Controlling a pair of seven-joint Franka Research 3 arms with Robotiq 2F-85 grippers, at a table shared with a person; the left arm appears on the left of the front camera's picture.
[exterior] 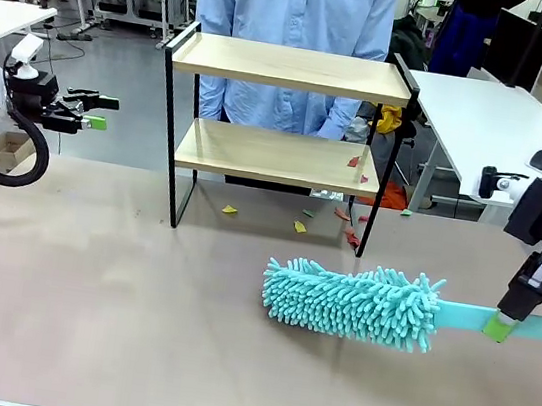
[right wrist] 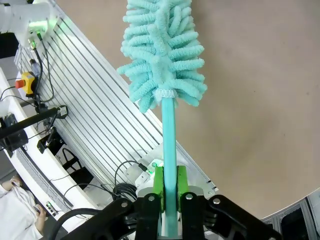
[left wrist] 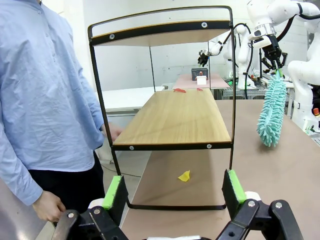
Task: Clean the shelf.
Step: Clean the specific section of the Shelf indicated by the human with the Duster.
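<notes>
As the desk (exterior: 83, 318) stands, the shelf (exterior: 278, 154) sits at its far middle, a person (exterior: 293, 14) behind, and is judged not yet clean: the duster (exterior: 353, 300), handle pinched by the right jaws, is held short of it; left jaws spread. Red scraps (exterior: 354, 161) lie on the lower board; approach unobstructed.

shelf (exterior: 290, 67) of matt pale wood and thin black metal; fluffy cloth duster (exterior: 353, 302)

shelf (exterior: 290, 67) | upright, two wooden tiers, black frame | red scraps (exterior: 354, 161) (lower right)
</notes>
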